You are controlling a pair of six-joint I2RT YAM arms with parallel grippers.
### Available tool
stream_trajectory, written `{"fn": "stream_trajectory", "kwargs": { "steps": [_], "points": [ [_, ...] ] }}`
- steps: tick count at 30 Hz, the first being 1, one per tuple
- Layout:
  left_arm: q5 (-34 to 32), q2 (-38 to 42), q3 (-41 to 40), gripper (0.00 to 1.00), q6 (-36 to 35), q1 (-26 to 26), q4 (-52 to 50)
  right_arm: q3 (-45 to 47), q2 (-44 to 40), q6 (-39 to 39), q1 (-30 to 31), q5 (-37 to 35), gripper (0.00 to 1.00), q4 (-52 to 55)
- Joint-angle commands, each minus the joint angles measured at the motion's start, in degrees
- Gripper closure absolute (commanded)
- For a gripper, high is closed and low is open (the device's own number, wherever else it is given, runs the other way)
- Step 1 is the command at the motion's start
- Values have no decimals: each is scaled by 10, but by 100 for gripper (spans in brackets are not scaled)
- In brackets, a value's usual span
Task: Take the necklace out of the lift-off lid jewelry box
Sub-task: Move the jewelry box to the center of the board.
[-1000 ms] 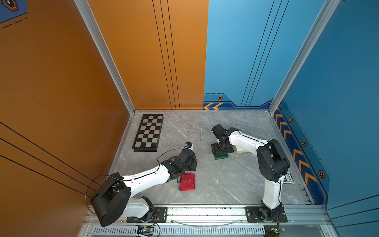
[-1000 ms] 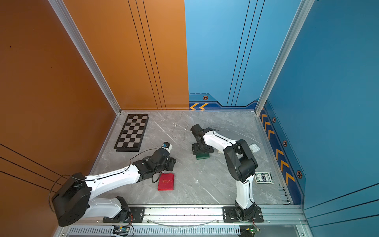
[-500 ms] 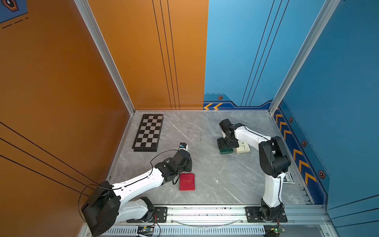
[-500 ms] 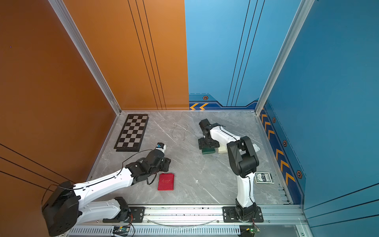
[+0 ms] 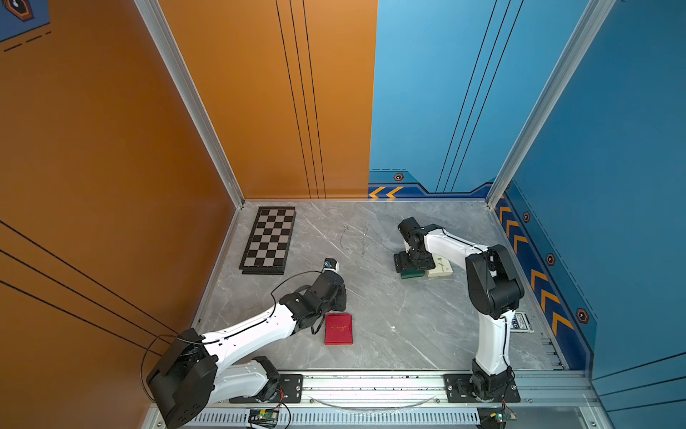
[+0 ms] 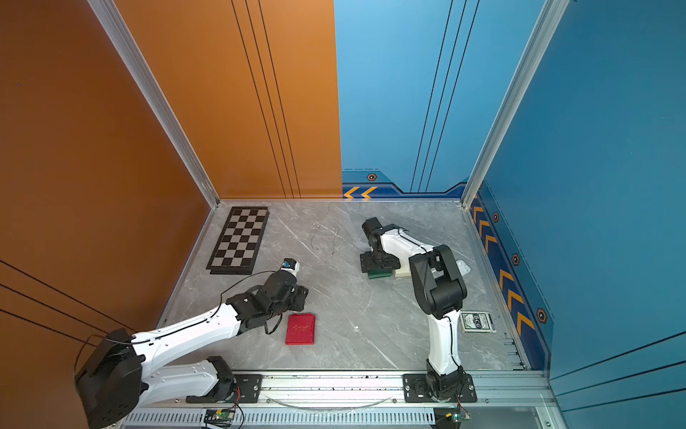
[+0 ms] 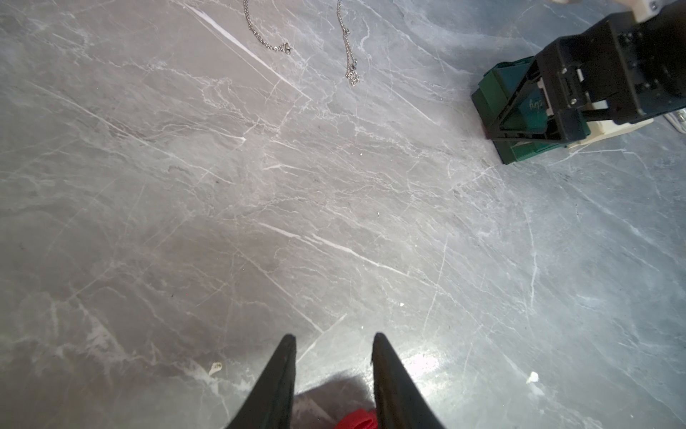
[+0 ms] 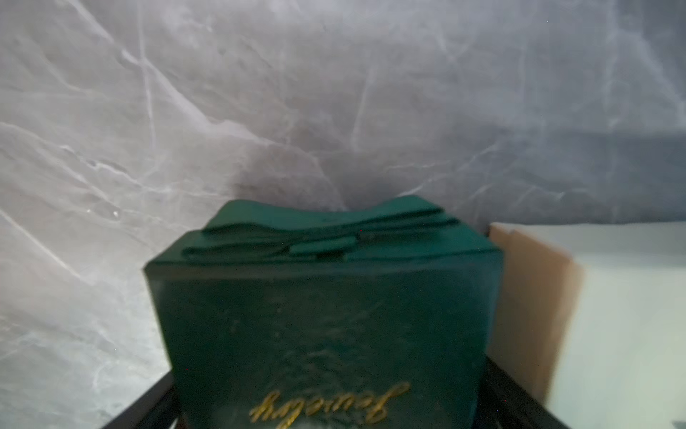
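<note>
Overhead, in both top views, the right gripper (image 5: 414, 264) straddles the green jewelry box (image 5: 411, 275), grip unclear; two necklace chains (image 5: 345, 237) lie near that box, outside it. Left wrist view: left gripper (image 7: 330, 336) parted, empty. Right wrist view: that box, gold-lettered.

The green box (image 5: 412, 275) has been swept rightward by the right gripper (image 5: 413, 264) and is now parked just beside the cream box (image 5: 440, 268).

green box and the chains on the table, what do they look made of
Green box: seemingly paper-covered card, matte, with gold foil script and a folded ribbon bow. Chains: thin silvery metal, judging by fine glinting links; which metal cannot be told.
</note>
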State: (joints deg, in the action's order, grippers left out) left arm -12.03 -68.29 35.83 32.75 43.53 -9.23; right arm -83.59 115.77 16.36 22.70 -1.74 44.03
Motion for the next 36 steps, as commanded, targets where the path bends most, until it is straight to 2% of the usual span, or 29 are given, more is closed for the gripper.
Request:
{"fn": "stream_trajectory", "kwargs": {
  "steps": [1,6,16,21,26,29,36],
  "points": [
    [-15,16,4,62,-16,-8,-36,0,-28,6,-4,-11,4,15],
    [-19,31,11,58,-23,-10,-58,5,-76,8,-4,-12,0,15],
    [-17,68,18,56,-22,-18,-116,46,-176,13,12,-1,0,17],
    [10,108,11,56,-1,-18,-181,95,-221,37,81,25,1,0],
    [53,157,1,56,33,-17,-247,163,-249,95,164,93,3,-77],
    [84,175,-23,57,65,-5,-257,198,-254,135,225,116,6,-129],
    [94,223,-75,57,135,33,-256,249,-244,200,302,134,10,-230]
  ]
}}
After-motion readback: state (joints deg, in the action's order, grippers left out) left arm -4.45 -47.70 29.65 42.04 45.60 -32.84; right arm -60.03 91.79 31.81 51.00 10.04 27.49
